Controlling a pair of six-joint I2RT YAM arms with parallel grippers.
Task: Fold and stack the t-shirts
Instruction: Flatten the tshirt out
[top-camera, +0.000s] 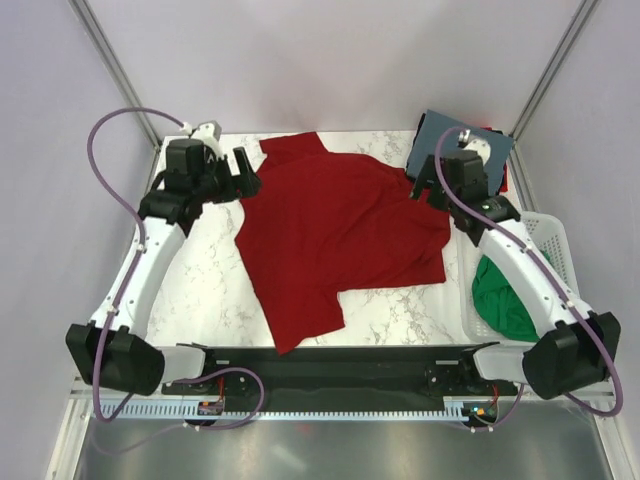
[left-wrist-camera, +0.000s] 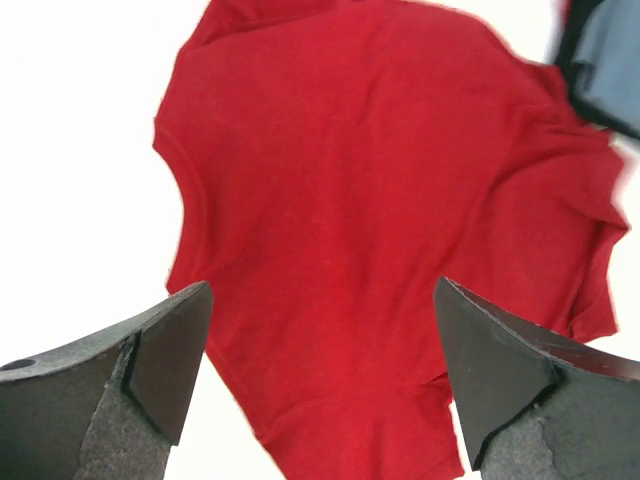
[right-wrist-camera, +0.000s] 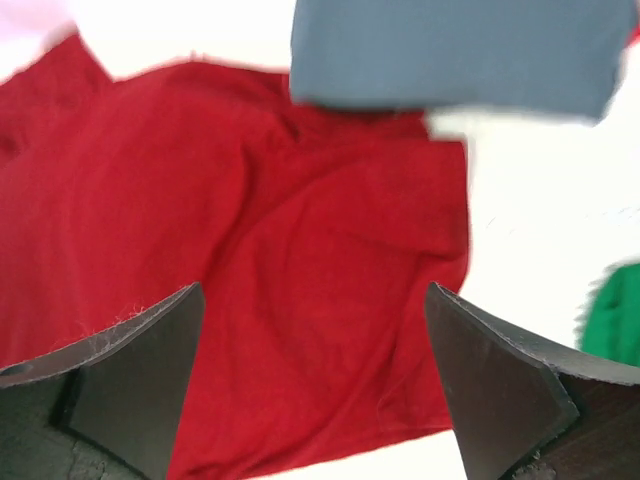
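A bright red t-shirt (top-camera: 340, 230) lies spread and rumpled across the middle of the marble table. It fills the left wrist view (left-wrist-camera: 380, 200) and the right wrist view (right-wrist-camera: 250, 280). A folded slate-blue t-shirt (top-camera: 488, 152) lies at the back right; it shows in the right wrist view (right-wrist-camera: 450, 50). A green t-shirt (top-camera: 505, 295) sits in the white basket (top-camera: 555, 245) at the right. My left gripper (top-camera: 247, 178) is open above the red shirt's left edge. My right gripper (top-camera: 425, 190) is open above its right edge. Neither holds anything.
The white slatted basket stands along the table's right edge beside the right arm. A black rail (top-camera: 330, 360) runs along the near edge. Bare marble (top-camera: 205, 290) shows at the left front.
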